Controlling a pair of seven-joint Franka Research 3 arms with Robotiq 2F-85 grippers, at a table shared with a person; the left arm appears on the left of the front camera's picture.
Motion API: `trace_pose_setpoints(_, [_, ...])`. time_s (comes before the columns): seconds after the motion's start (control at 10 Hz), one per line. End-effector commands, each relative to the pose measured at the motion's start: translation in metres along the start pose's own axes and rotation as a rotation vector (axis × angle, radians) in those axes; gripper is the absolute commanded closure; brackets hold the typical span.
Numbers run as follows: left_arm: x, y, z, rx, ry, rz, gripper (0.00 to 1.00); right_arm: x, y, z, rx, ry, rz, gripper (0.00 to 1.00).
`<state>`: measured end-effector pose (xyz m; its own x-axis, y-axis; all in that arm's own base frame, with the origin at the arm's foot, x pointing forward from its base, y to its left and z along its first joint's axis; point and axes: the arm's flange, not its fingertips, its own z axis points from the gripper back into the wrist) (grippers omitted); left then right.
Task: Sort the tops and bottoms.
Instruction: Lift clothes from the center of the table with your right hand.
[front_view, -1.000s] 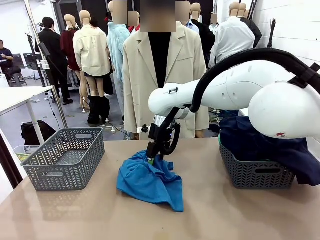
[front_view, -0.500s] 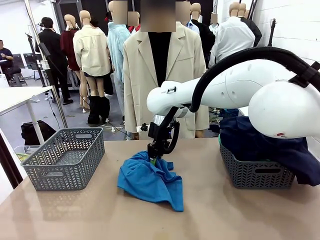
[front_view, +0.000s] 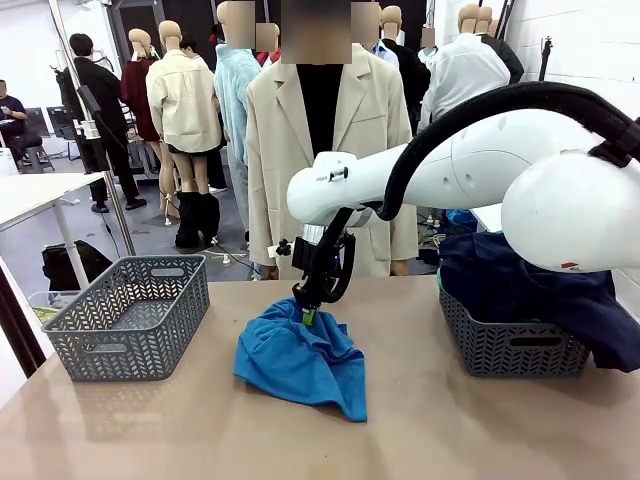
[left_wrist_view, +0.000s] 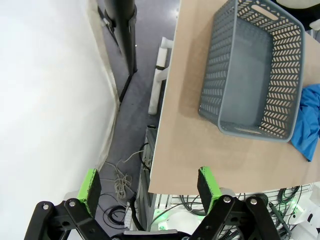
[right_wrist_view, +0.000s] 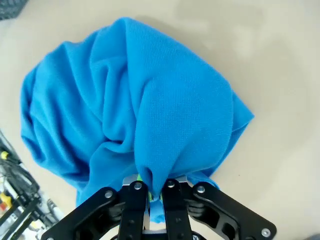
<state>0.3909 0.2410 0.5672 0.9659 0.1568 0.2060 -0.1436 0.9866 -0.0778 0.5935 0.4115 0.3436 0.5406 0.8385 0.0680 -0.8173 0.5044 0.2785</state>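
so the right gripper (front_view: 309, 316) has just pinched shut on a fold of the bright blue garment (front_view: 300, 362), which still lies mid-table between the two baskets; looks like the lift comes next. over by the grey basket (left_wrist_view: 260, 70), the left gripper (left_wrist_view: 150, 192) hangs wide open

Count on the table (front_view: 420, 420): two grey baskets, one (front_view: 130, 315) to the left of the bright blue garment (front_view: 300, 360) and one (front_view: 510, 345) to its right. Garments visible: two, the bright blue one lying between the baskets and one dark navy garment (front_view: 520, 285) heaped in the basket to its right. Grippers: two, the right gripper (front_view: 308, 312) at the blue garment's far edge, the left gripper (left_wrist_view: 150, 186) off the table edge beyond the left basket.
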Motion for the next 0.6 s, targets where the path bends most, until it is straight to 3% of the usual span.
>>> trace_pose_setpoints(0.0, [0.003,0.0,0.003,-0.004,0.005,0.012,0.0,-0.009,0.006,0.011,-0.02,0.013,0.029,1.0])
trace_pose_setpoints(0.2, [0.003,0.0,0.003,-0.004,0.005,0.012,0.0,-0.017,0.01,0.075,-0.04,0.011,0.086,1.0])
trace_pose_setpoints(0.5, [0.003,0.0,0.003,-0.004,0.005,0.012,0.0,-0.023,0.062,0.192,-0.161,0.024,0.139,1.0])
